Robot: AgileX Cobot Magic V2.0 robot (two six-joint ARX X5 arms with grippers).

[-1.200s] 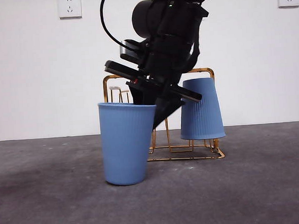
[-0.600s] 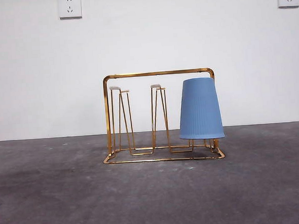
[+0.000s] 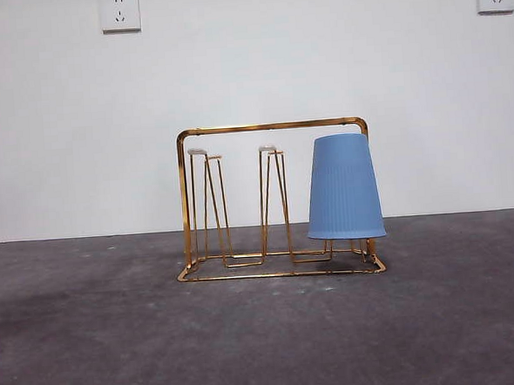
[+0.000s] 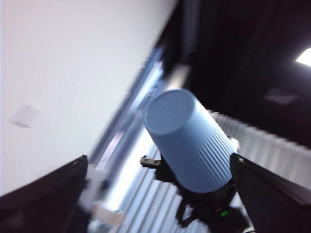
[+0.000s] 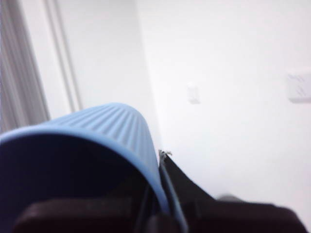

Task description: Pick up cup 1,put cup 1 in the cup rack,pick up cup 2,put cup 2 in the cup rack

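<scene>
Right end effector (image 5: 160, 213) clamped on ribbed blue plastic cup (image 5: 97, 145) rim, aloft. Second blue cup (image 3: 344, 187) inverted on gold wire rack (image 3: 270, 127), 3 o'clock end. Left end effector (image 4: 160, 204) apart, empty.

Both grippers are matte black: the left gripper (image 4: 160, 204) has broad tapering jaws, the right gripper (image 5: 160, 213) flat-edged ones.

The table (image 3: 118, 341) is a dark grey, matt surface with faint pale scuffs, meeting a white wall behind. Directly on it stands only the cup rack (image 3: 270, 126) — gold wire, its flat rectangular base frame resting on the grey top near the middle. No gripper fingers appear in the front view, so nothing here can be placed against them — the table shows no finger near it.
</scene>
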